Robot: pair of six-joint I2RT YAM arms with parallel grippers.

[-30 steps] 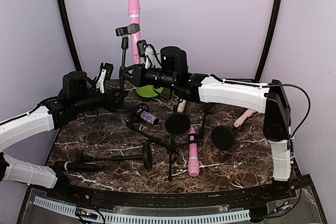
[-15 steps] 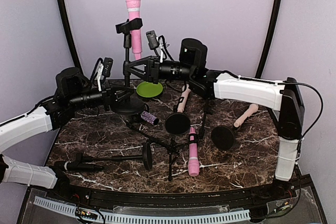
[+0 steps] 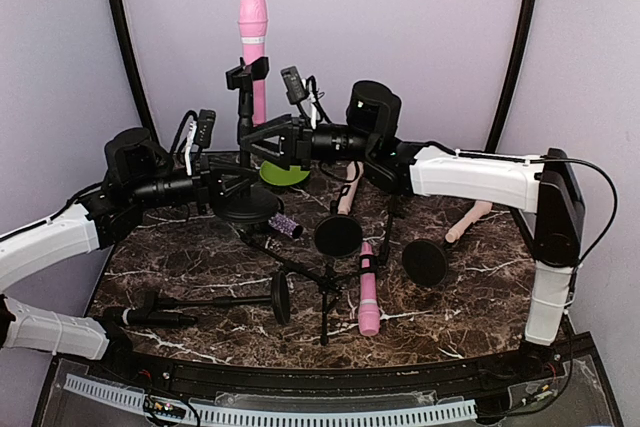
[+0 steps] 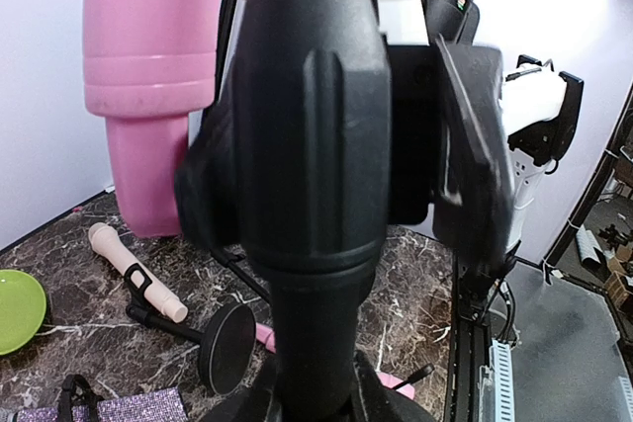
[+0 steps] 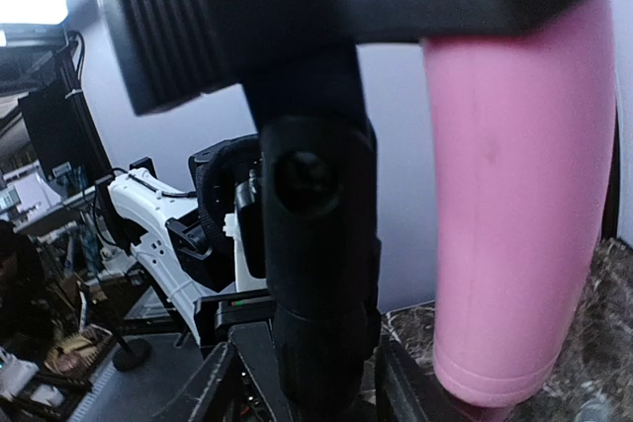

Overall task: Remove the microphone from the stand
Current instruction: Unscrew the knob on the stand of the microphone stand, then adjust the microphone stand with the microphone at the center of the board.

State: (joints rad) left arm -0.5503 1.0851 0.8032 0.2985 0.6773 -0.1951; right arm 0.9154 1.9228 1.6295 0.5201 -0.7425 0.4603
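Observation:
The pink microphone (image 3: pixel 253 37) stands upright in the clip of the black stand (image 3: pixel 243 125) held up above the table. Low on the stand's pole, just above its round base, my left gripper (image 3: pixel 230 185) is shut on the stand. In the left wrist view the pole (image 4: pixel 307 195) fills the frame, with the microphone (image 4: pixel 148 76) behind it. My right gripper (image 3: pixel 265 142) sits higher on the same pole. In the right wrist view its fingers (image 5: pixel 213 382) flank the pole (image 5: pixel 321 274) with a slight gap, open. The microphone (image 5: pixel 519 195) hangs to their right.
A green plate (image 3: pixel 283 173) lies behind the stand. On the marble lie another pink microphone (image 3: pixel 368 292), two beige ones (image 3: pixel 468 219), a glittery purple one (image 3: pixel 285 224), a black one (image 3: pixel 150 317) and toppled stands with round bases (image 3: pixel 425 262).
The right arm has risen and drawn back to the right, and its jaws have loosened from the pole. The stand and microphone have shifted slightly. The left gripper keeps its hold.

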